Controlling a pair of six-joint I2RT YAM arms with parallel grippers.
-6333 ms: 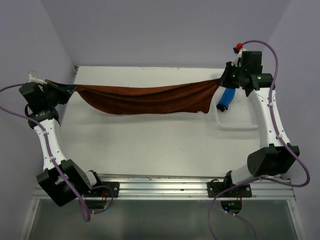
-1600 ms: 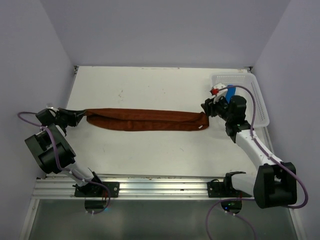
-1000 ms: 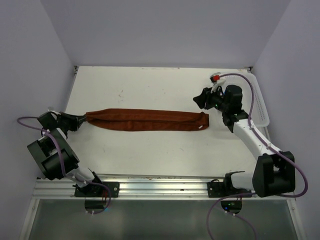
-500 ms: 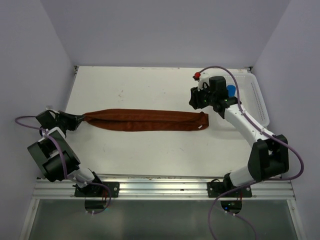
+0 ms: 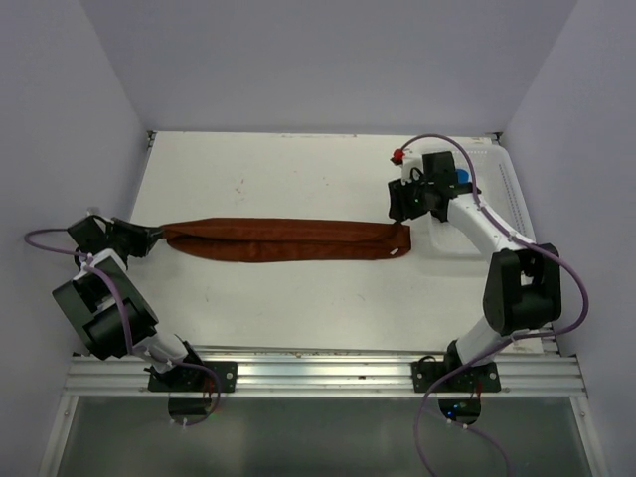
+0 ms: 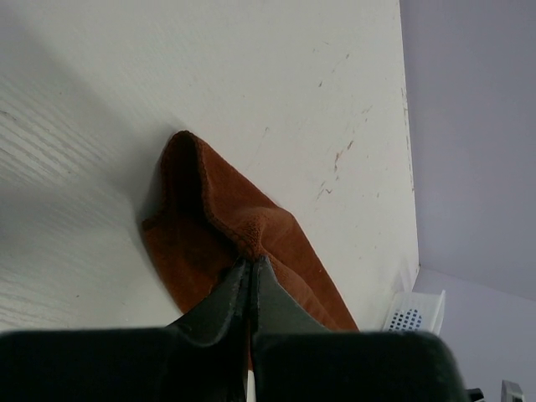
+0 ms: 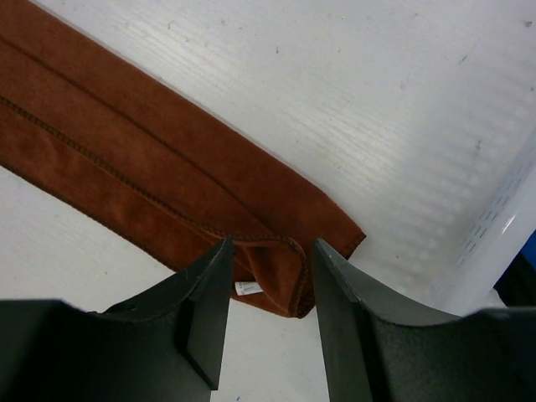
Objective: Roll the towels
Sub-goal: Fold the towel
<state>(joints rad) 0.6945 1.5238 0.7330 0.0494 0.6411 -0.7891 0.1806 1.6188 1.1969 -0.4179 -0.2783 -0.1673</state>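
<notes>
Your left gripper [image 6: 249, 289] pinches the rust-brown towel [image 5: 283, 238]; lower the parted right gripper [image 7: 268, 314] onto its end to start rolling

towel [image 5: 283, 238]: rust-brown | basket [image 5: 512, 194]: white mesh | table [image 5: 298, 298]: white

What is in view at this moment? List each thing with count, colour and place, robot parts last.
rust-brown towel: one, folded into a long strip, lying across the table's middle
blue towel: one, bright blue, in the basket, mostly hidden by the right arm
basket: one, white mesh, far right of table
table: one, white
left gripper: one, black, shut on the strip's left end
right gripper: one, black, open above the strip's right end
</notes>
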